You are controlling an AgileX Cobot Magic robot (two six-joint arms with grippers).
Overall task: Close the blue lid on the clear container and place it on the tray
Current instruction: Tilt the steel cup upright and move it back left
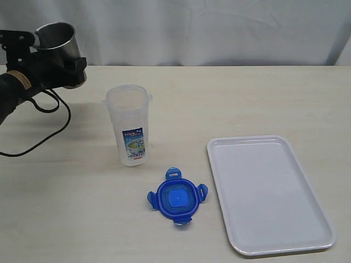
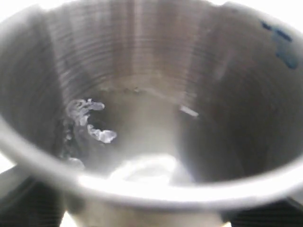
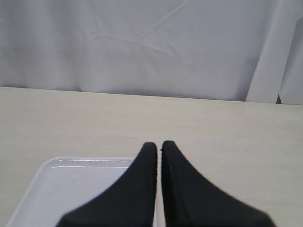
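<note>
The blue lid [image 1: 176,199] was seen lying flat on the surface [image 1: 230,104] with its flaps spread, near the upright clear container [image 1: 130,129] on the camera's side, beside the tray [image 1: 269,194] and well apart from the left fingers [image 1: 73,66]. Those fingers were clamped on a steel cup [image 1: 55,37] held at the far left; a few glistening droplets [image 2: 92,125] were shown on its inner wall. The container's mouth was uncovered. The right fingers [image 3: 149,158] were pressed together above the tray's edge.

Probably a robot lab test bench, plain beige tabletop [image 1: 230,98], white draped curtain backdrop [image 1: 219,27], cabled arm [image 1: 15,87]
</note>
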